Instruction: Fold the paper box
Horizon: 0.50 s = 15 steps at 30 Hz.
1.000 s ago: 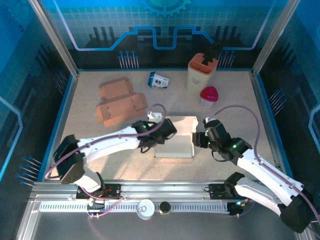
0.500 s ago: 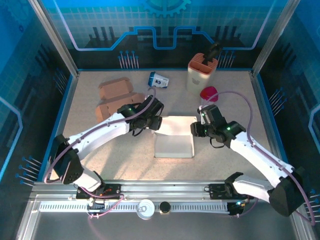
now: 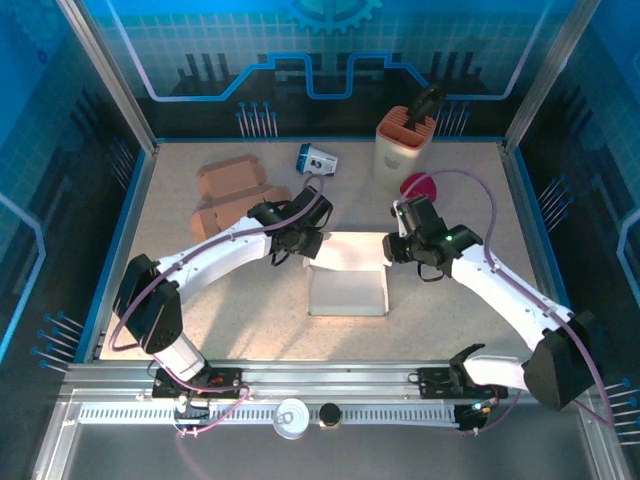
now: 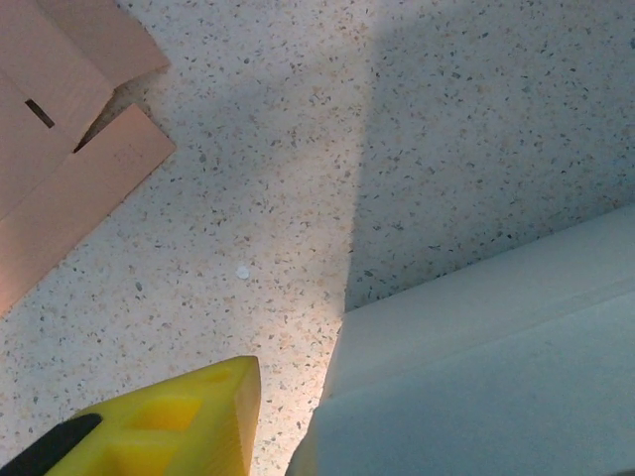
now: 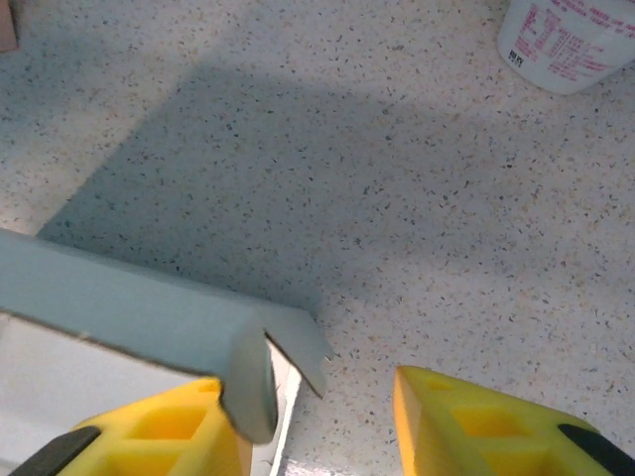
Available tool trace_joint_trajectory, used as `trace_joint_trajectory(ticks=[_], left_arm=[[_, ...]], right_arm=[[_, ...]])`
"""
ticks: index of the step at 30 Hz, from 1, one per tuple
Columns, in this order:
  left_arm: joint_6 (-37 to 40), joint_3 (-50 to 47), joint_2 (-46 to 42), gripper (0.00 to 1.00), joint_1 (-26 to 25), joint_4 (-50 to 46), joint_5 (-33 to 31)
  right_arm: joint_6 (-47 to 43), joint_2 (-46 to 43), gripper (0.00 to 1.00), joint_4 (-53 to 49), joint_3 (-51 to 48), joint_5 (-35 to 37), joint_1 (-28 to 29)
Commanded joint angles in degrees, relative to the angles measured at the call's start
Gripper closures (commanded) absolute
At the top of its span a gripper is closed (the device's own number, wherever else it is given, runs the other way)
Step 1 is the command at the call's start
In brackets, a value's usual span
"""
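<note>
Paper box (image 3: pixel 348 272): right hand (image 5: pixel 313 392) parted at its corner, left hand (image 3: pixel 303 244) unclear; brown cardboard (image 3: pixel 235 200) nearby.

- The left gripper (image 3: pixel 300 243) moved away from the arm bases, from the left side of the paper box (image 3: pixel 348 285) to its far left corner.
- The right gripper (image 3: pixel 397 248) moved from the box's right side to its far right corner.

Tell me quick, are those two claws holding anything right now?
Left gripper: cannot tell; one finger shows beside the white box.
Right gripper: open, box corner at one finger, not pinched.
</note>
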Motion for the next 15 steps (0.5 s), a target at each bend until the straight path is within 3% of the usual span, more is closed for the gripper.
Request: trace_joint_trajectory(ticks=[1, 15], left_arm=[[0.94, 0.59, 0.44, 0.62, 0.22, 0.4, 2.34], [0.6, 0.49, 1.45, 0.86, 0.23, 0.41, 1.35]], right_arm=[[-1.86, 1.32, 0.61, -0.64, 2.55, -0.97, -0.7], [-1.67, 2.91, 0.81, 1.35, 2.33, -3.03, -1.05]])
